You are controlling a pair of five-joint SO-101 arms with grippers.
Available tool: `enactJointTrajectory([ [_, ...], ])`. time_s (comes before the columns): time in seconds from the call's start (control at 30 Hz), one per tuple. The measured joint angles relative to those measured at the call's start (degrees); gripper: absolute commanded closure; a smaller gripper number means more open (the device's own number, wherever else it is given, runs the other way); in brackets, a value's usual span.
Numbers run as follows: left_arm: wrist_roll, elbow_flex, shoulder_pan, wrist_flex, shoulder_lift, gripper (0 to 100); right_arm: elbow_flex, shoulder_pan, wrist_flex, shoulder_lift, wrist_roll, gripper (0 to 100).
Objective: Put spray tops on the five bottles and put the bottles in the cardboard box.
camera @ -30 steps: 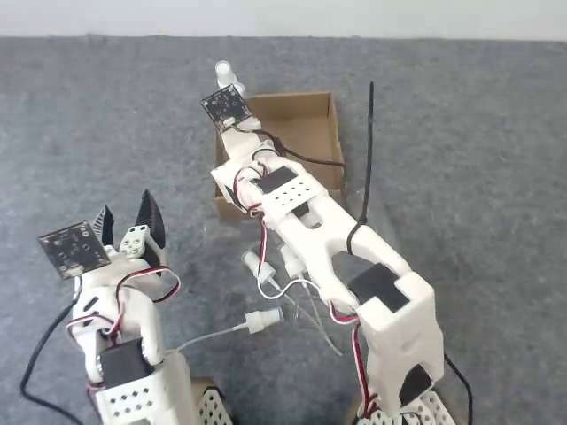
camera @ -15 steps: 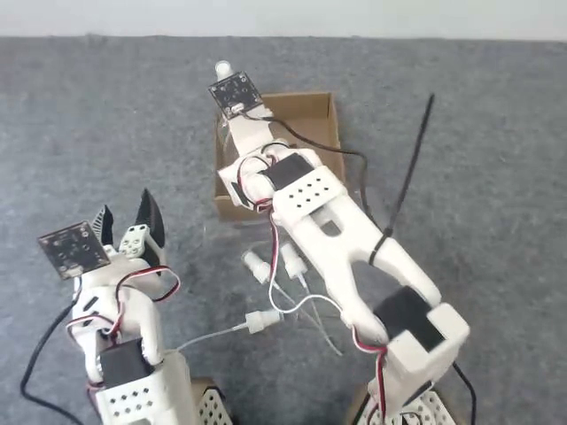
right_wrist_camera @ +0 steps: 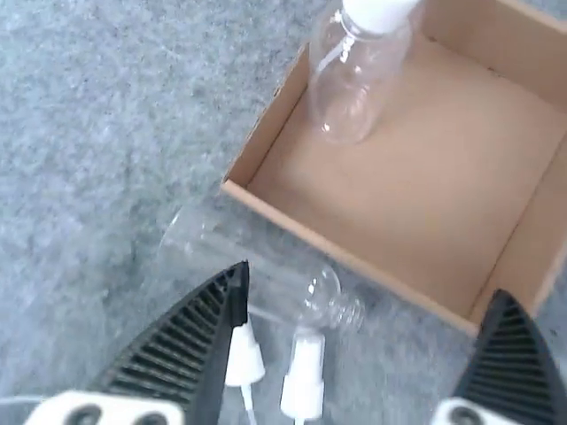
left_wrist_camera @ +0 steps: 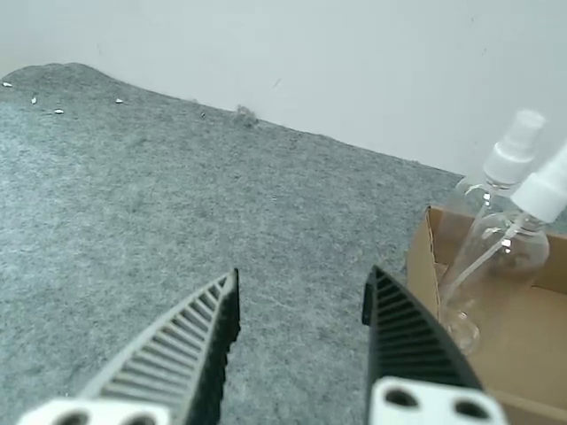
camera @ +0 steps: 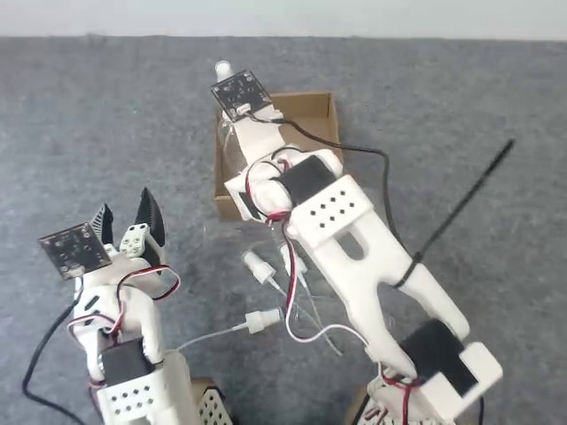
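Since the earlier frames the right arm has drawn back from the cardboard box [camera: 306,97], elbow swinging rightward; the left gripper [left_wrist_camera: 301,274] stays spread above grey felt [left_wrist_camera: 133,177]. Right gripper [right_wrist_camera: 368,283], jaws wide, hangs over an uncapped bottle [right_wrist_camera: 257,266] lying just outside the box wall, beside loose spray tops [right_wrist_camera: 306,390]. Clear, light, thin-walled, apt to roll: a gentle mid-body grip seems best. White wall [left_wrist_camera: 354,53] behind.

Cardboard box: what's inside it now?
A clear bottle with a white spray top stands against one wall of the cardboard box; the floor beside it is bare. From above, the right arm covers part of the inside.
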Motion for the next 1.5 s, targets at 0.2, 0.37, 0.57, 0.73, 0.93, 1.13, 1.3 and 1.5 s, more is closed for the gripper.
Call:
enactJointTrajectory([
  [0.2, 0.0, 0.0, 0.0, 0.0, 0.0, 79, 0.0, 0.0, 10.02, -5.54, 0.0, 75.8],
  [0.37, 0.0, 0.0, 0.0, 0.0, 0.0, 79, 0.0, 0.0, 20.75, -9.76, 3.08, 73.8],
  [0.57, -0.35, 0.44, 0.0, 0.0, -0.09, 79, 0.0, 4.04, 27.6, -12.84, 4.57, 73.8],
  [0.73, -1.49, 0.44, 0.0, 0.0, -0.09, 79, 0.0, 8.79, 30.86, -13.19, 4.57, 73.8],
  [0.93, -1.67, 0.44, 0.0, 0.0, -0.09, 79, 0.97, 11.87, 31.03, -13.19, 4.75, 73.8],
  [1.13, -1.76, 0.44, 0.0, 0.0, -0.09, 79, 6.07, 11.52, 31.03, -13.19, 4.92, 73.6],
  [1.3, -1.76, 0.44, 0.0, 0.0, -0.09, 79, 9.14, 13.1, 30.42, -13.27, 4.92, 73.6],
  [1.5, -1.76, 0.44, 0.0, 0.0, -0.09, 79, 19.08, 18.99, 17.23, -13.27, 4.92, 73.6],
])
